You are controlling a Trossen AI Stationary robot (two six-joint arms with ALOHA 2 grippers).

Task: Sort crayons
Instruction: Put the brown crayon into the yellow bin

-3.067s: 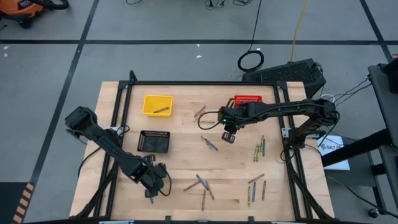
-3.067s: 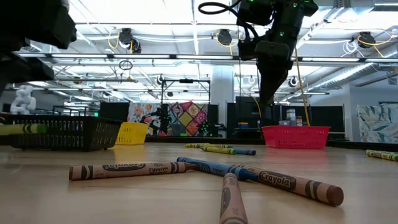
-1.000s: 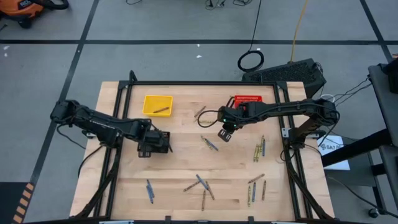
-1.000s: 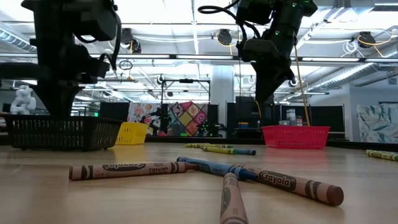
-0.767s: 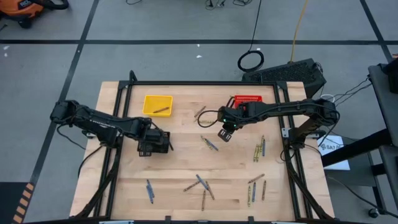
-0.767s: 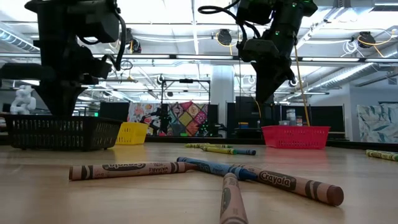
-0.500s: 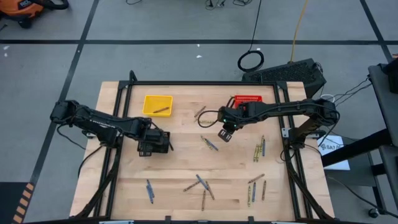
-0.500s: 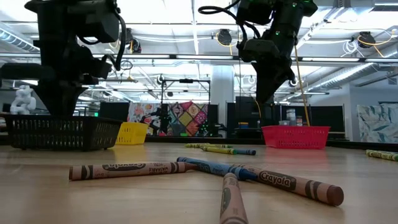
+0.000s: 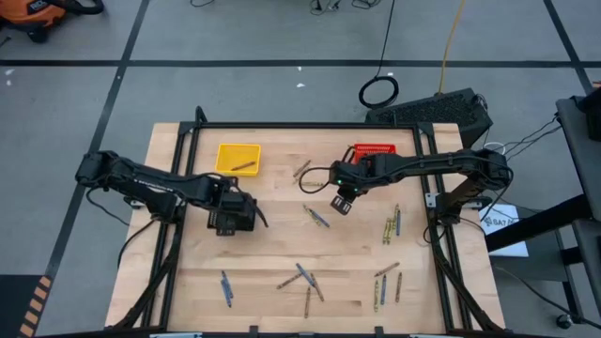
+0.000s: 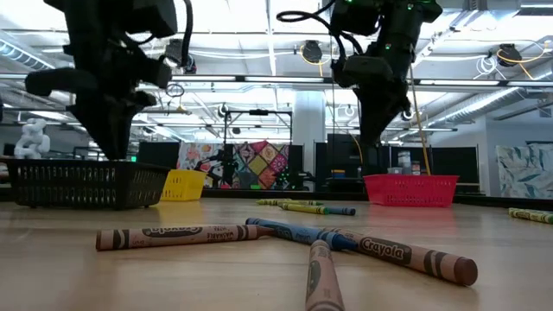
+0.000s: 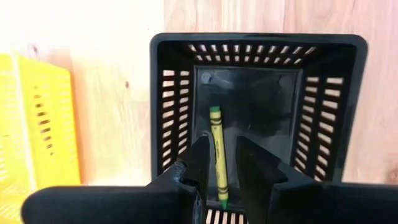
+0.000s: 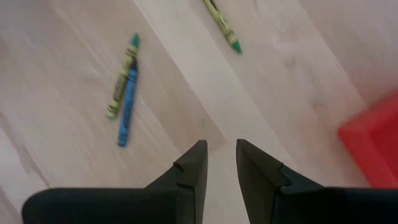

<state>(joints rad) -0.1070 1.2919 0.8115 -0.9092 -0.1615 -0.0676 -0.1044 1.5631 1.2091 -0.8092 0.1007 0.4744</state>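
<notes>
Here the left gripper (image 11: 219, 163), jaws parted, is hovering over the black basket (image 11: 168, 112) at frame centre-left, a green crayon (image 11: 217, 152) lying inside; the right gripper (image 12: 217, 163), parted and empty, is hanging over bare wood at centre.

A: Site type? Robotics lab, large open hall.

B: Evidence: exposed ceiling (image 10: 259, 52) with trusses, pipes and strip lights, seen in the low view. Grey concrete floor (image 9: 235, 89) marked with dark tape lines.

A: A wooden surface (image 9: 282, 253) in a black metal frame, with two dark arms mounted at its sides. Cables (image 9: 380, 89) coiled on the floor behind it.

B: Far back: dark partitions, a colourful patchwork panel (image 10: 259, 164), a small white figure (image 10: 33, 138) at the left. No people visible.
</notes>
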